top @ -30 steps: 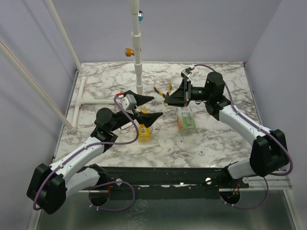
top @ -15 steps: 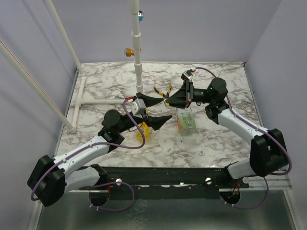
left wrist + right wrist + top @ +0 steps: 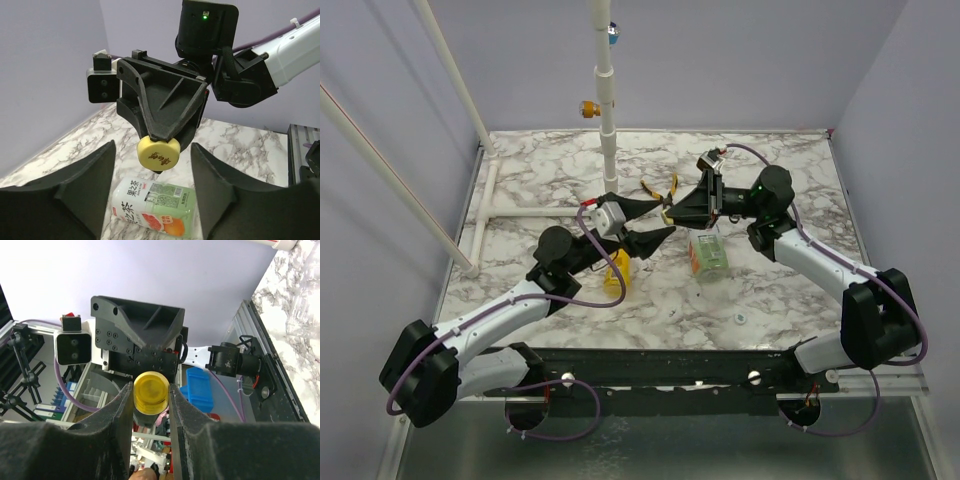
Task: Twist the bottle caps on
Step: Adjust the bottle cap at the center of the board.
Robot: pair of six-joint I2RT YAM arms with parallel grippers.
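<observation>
Marble table, lavender walls, white pole at the back. Both arms meet mid-air above the table middle. The right gripper is clamped on the yellow cap, pinched across its rim, flat top toward the left wrist camera. The left gripper faces it with jaws apart, one finger either side of the cap and touching nothing; looks like a handover or a re-grip, just a guess. The clear bottle lies on its side right below, label up, its neck not visible. The yellow bottle sits on the table under the left arm, mostly hidden. The white cap lies near the front edge, well apart, and the pliers are behind the grippers. The cap likely handles light, stiff and slick, easy to pop out; take it by the side wall, across the diameter, open end left free. The bottles probably squash and roll, so hold the body firmly near the shoulder while threading. No cap is on yet.
</observation>
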